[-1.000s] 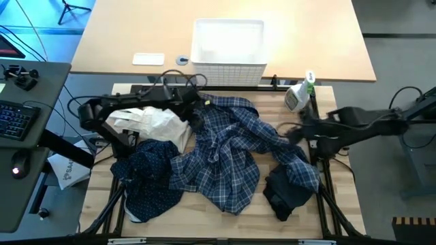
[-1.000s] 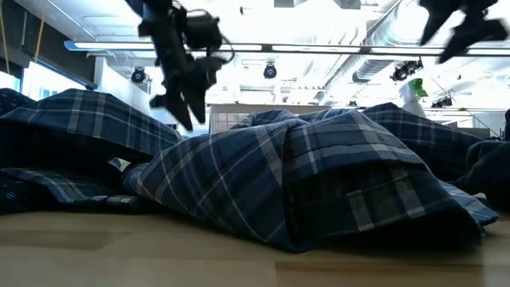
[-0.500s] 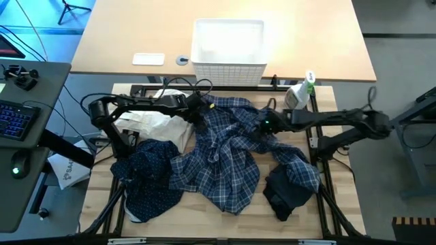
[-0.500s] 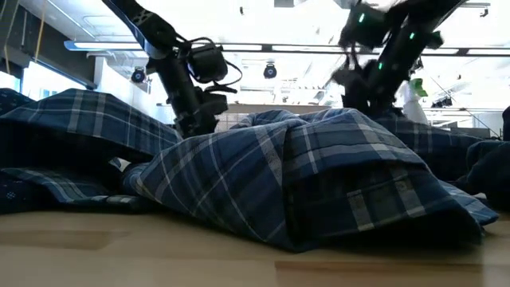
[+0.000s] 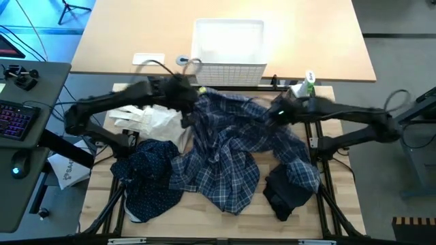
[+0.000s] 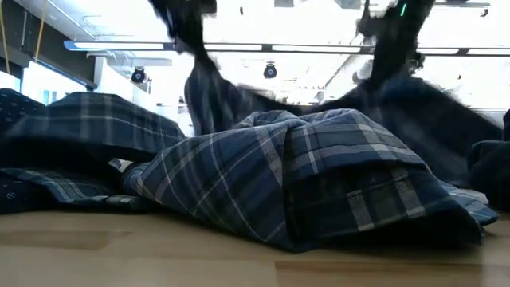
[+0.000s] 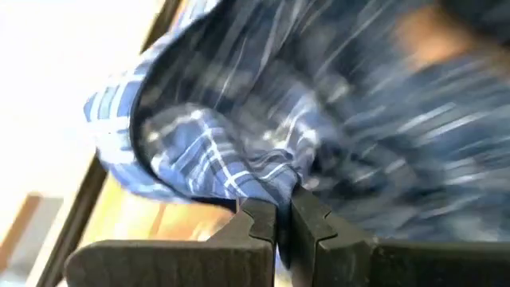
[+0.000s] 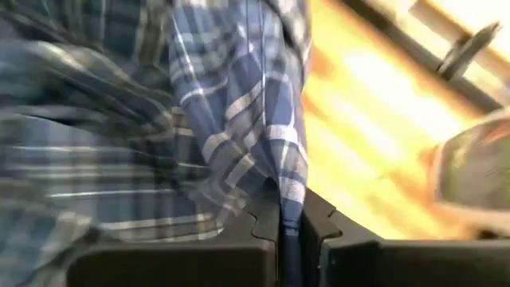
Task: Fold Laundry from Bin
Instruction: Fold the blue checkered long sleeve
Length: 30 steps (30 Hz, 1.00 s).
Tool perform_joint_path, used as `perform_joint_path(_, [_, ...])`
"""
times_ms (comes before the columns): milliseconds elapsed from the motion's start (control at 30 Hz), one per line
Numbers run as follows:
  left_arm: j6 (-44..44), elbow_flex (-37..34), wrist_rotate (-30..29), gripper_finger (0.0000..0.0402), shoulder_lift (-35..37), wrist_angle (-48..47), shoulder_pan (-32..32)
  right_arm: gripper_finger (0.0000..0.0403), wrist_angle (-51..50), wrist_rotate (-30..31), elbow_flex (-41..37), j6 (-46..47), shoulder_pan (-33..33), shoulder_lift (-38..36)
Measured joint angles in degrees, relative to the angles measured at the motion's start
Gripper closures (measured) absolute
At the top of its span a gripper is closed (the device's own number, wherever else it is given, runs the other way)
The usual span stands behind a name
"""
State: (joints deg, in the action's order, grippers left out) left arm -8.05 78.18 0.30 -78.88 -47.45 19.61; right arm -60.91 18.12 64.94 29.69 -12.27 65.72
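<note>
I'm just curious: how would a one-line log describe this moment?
left claw: shut on plaid shirt | right claw: shut on plaid shirt | shirt: partly lifted | bin: behind

Overhead, table-level, two wrists (close)

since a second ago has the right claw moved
Yes. In the high view the right claw has moved a short way up the image and slightly left, now shut on the plaid shirt.

No legible text, label, brand, number or sign appears in any view. A white bag point(image 5: 67, 171) lying off the table's left edge carries dark lettering, but its characters cannot be made out.
</note>
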Motion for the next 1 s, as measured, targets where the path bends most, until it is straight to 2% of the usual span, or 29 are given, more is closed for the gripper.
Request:
perform_joint_path(67, [0.5, 5.0, 4.6, 0.0401, 2.3, -1.2, -0.6, 0.0396, -4.5, -1.5, 6.4, -1.8, 0.0, -2.4])
perform_joint_path(133, [2.0, 10.4, 9.7, 0.0401, 3.9, -2.3, -0.8, 0.0400, -6.9, -6.3, 12.7, -4.4, -0.1, -4.5])
perform_joint_path(200, [3.7, 16.1, 15.9, 0.0401, 4.7, -2.8, -1.2, 0.0400, -7.0, -14.5, 18.7, -6.5, 0.0, -6.6])
perform_joint_path(300, [7.7, 24.7, 27.0, 0.0401, 4.7, -3.1, -1.9, 0.0399, -2.4, -31.1, 26.3, -7.0, 0.0, -9.2])
perform_joint_path(367, [11.9, 30.3, 34.4, 0.0401, 4.1, -2.6, -2.8, 0.0401, 4.5, -42.2, 30.2, -5.8, 0.0, -10.5])
perform_joint_path(467, [18.4, 38.5, 42.4, 0.0401, 2.3, -1.1, -5.0, 0.0401, 19.8, -54.0, 34.8, -6.2, 0.6, -11.5])
perform_joint_path(600, [19.0, 48.1, 44.0, 0.0401, -0.3, 4.5, -8.9, 0.0402, 43.9, -63.5, 38.9, -11.6, 3.0, -10.7])
perform_joint_path(633, [17.1, 50.2, 42.9, 0.0401, -0.9, 5.2, -9.5, 0.0402, 47.4, -62.9, 39.7, -13.1, 3.2, -10.5])
perform_joint_path(700, [12.6, 53.7, 37.7, 0.0401, -1.8, 4.8, -9.7, 0.0402, 48.6, -55.7, 41.6, -15.7, 3.1, -10.0])
perform_joint_path(867, [3.4, 56.6, 14.5, 0.0401, -1.7, 1.8, -7.0, 0.0402, 33.6, -26.1, 46.8, -22.9, 1.7, -9.3])
perform_joint_path(900, [2.6, 56.6, 11.8, 0.0401, -1.6, 1.6, -6.3, 0.0402, 31.1, -21.3, 47.6, -22.8, 1.7, -9.0])
perform_joint_path(933, [2.5, 56.6, 11.2, 0.0401, -1.6, 1.7, -5.6, 0.0402, 29.0, -18.9, 48.4, -22.4, 1.7, -8.6])
perform_joint_path(1000, [3.7, 56.8, 14.8, 0.0401, -1.7, 1.9, -4.6, 0.0402, 26.2, -20.7, 50.0, -21.2, 1.8, -7.9])
